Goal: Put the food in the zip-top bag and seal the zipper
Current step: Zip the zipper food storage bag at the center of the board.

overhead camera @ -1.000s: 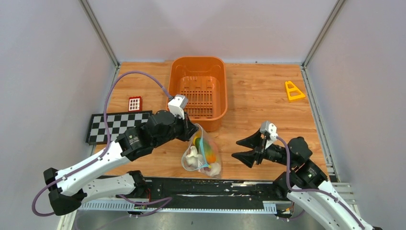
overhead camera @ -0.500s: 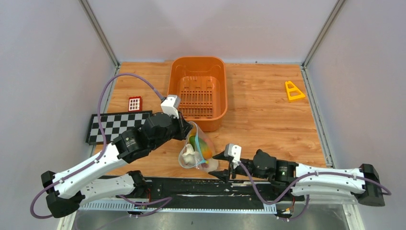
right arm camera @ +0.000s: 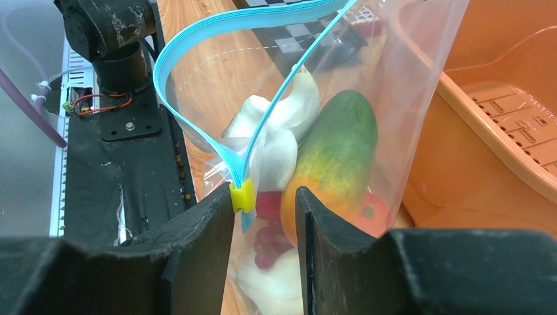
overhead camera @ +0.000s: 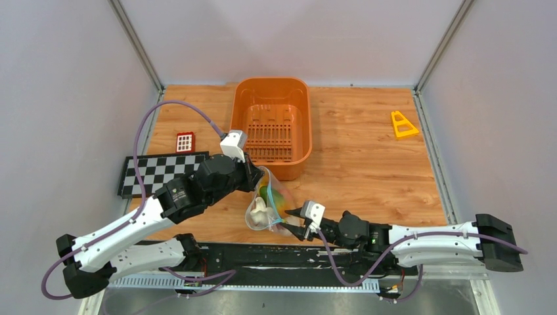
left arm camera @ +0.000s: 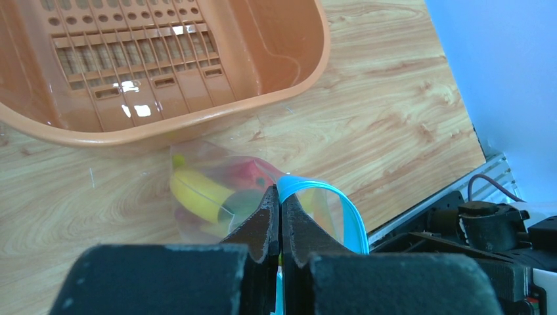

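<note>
The left gripper (left arm camera: 280, 197) is clamped shut on the top end of the bag (overhead camera: 276, 197), its two fingers pressed together on the zipper strip (right arm camera: 159, 82) and holding that end up off the table (overhead camera: 368, 170). In the top view the bag sits toward 6 o'clock on the table, close to the near edge, with the orange basket (overhead camera: 240, 108) just beside it at 12 o'clock. The strip is not sealed: its two blue bands stand apart in a wide loop and meet only at the small yellow slider (right arm camera: 242, 195) at the bag's low end. The right gripper (right arm camera: 263, 193) reaches in from 3 o'clock, well above the table. Its jaws are apart and straddle that low end; the slider lies against the inner face of one finger (right arm camera: 210, 230), while the other finger stands clear of it on the far side of the plastic. The food is inside the bag: a green and orange piece (right arm camera: 335, 154), a white piece (right arm camera: 279, 154) beside it, red pieces (right arm camera: 266, 210) underneath, and a yellow banana (left arm camera: 200, 195) that shows through the plastic in the left wrist view. From the bag, a small red block (overhead camera: 185, 142) lies at 10 o'clock, a checkered board (overhead camera: 157, 172) at 9 o'clock, and a yellow triangle (overhead camera: 402, 125) well apart at 2 o'clock.
</note>
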{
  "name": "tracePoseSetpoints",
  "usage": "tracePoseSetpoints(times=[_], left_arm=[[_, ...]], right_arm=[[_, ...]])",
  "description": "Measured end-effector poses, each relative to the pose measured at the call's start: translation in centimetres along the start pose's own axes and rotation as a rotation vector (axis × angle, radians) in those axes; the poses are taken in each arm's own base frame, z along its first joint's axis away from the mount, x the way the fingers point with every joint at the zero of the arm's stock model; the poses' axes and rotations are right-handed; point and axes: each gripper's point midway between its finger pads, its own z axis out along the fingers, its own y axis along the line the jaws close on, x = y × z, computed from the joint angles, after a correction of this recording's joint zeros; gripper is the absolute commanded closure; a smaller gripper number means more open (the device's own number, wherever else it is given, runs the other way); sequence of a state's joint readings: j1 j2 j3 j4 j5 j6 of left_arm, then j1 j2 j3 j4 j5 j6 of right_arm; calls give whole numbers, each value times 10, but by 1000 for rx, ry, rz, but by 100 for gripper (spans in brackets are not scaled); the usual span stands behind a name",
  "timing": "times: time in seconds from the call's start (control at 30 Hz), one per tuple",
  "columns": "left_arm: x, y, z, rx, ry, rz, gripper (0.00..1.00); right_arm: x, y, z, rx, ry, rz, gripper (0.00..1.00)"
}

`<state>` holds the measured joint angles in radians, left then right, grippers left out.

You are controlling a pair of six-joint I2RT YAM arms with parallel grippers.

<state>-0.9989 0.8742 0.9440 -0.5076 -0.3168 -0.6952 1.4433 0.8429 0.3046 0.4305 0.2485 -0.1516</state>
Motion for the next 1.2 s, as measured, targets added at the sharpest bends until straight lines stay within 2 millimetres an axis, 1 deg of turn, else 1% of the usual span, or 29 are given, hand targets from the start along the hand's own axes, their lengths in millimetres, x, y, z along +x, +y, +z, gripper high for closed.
tracePoseSetpoints(times=[0.23,0.33,0.47,0.5,0.57,0.63,0.77,0.93,1.0,1.07,1.13,1.2], left_arm=[[0,1,0,-4,-3,0,100],[-1,1,0,-5,-4,0,100],[-1,1,0,-6,-4,0,100],[-1,1,0,-6,-4,0,100],[-1,1,0,-6,-4,0,100],[-1,1,0,-5,-4,0,100],[-1,1,0,-6,-5,0,100],[-1,2,0,-11,-7,4,100],[-1,7,0,-32,-8,17,100],[2,17,-2,-73,2,50,100],[3,28,-6,-116,12,93,100],[0,35,-13,-147,20,133,100]], right_arm=[[6,3,-2,-6,-10,5,61],[9,4,-3,-11,-9,6,71],[12,4,-6,-7,-15,11,74],[12,3,-6,-6,-17,11,77],[11,3,-6,-2,-26,14,88],[10,3,-6,0,-32,16,89],[5,2,-6,5,-50,22,100],[4,0,-9,9,-49,23,100],[4,-2,-13,10,-27,18,100],[-4,-4,-19,10,-15,15,100],[-20,-9,-28,13,-17,16,100],[-41,-17,-41,26,-37,27,100]])
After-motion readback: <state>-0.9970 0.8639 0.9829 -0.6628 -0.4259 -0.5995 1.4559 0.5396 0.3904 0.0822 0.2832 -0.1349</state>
